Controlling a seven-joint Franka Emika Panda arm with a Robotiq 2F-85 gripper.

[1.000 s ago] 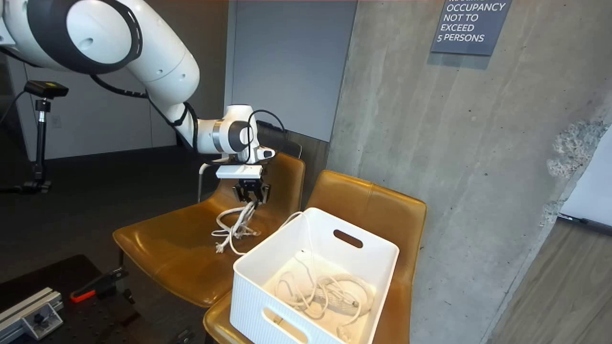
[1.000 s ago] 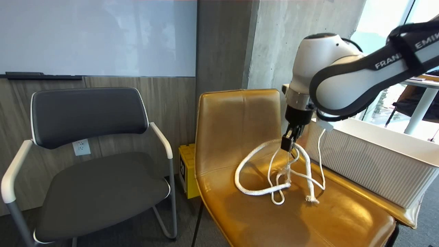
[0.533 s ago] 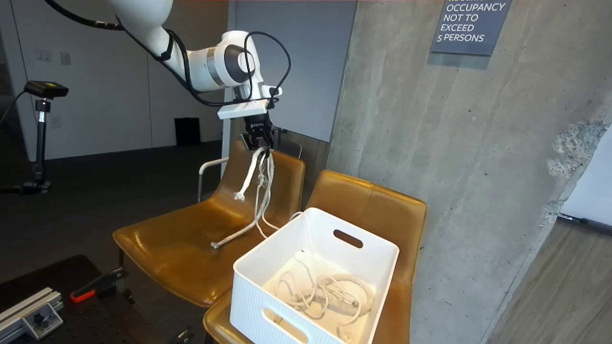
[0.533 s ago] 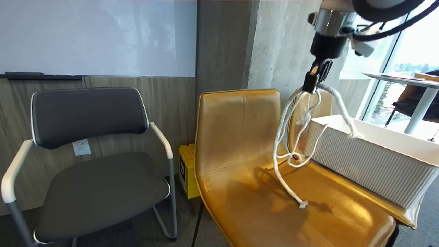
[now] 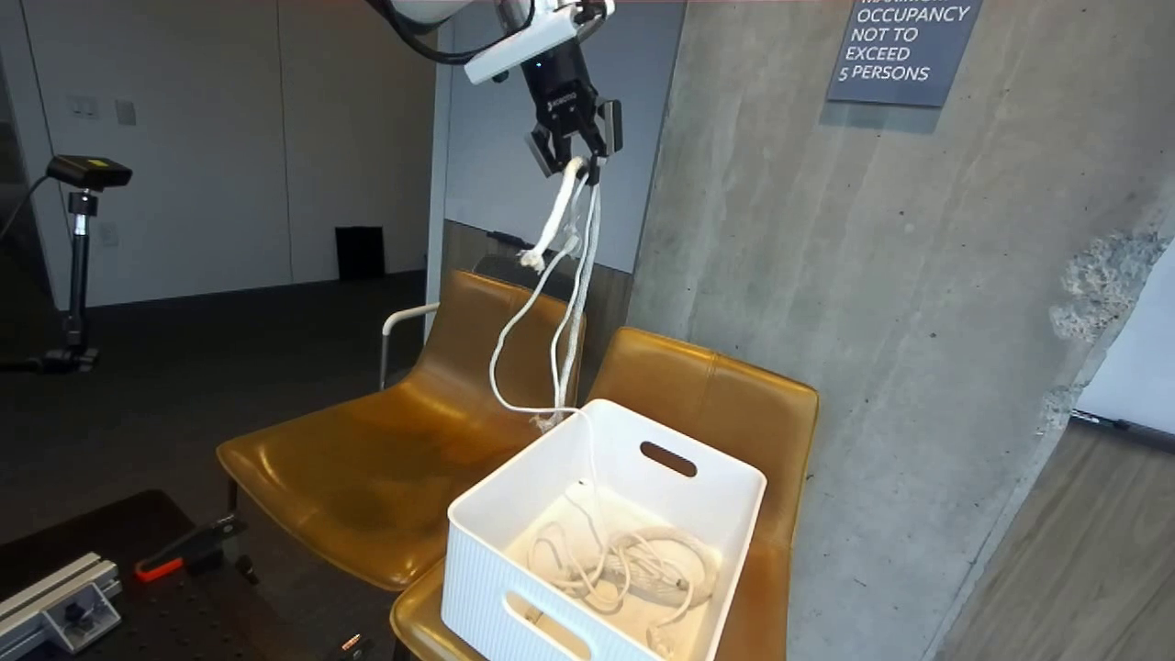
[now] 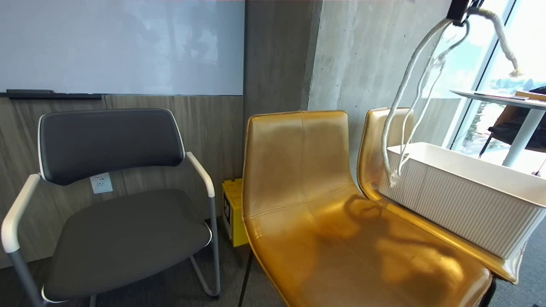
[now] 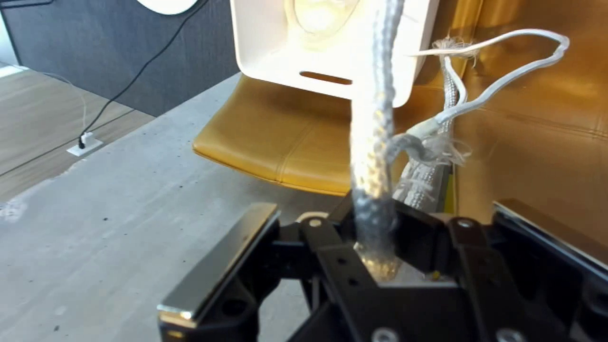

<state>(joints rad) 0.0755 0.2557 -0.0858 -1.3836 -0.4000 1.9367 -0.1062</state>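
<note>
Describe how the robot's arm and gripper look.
The smooth, rounded white arm, mostly out of view, carries a looping black cable and a flat white rectangular block; the black, angular two-fingered gripper bears small pale lettering and shiny grey metal plates.

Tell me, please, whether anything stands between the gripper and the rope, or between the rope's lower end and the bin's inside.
Nothing separates the gripper from the white rope: it is closed on it. The side wall of the white bin stands between the rope's frayed lower end and the inside.
</note>
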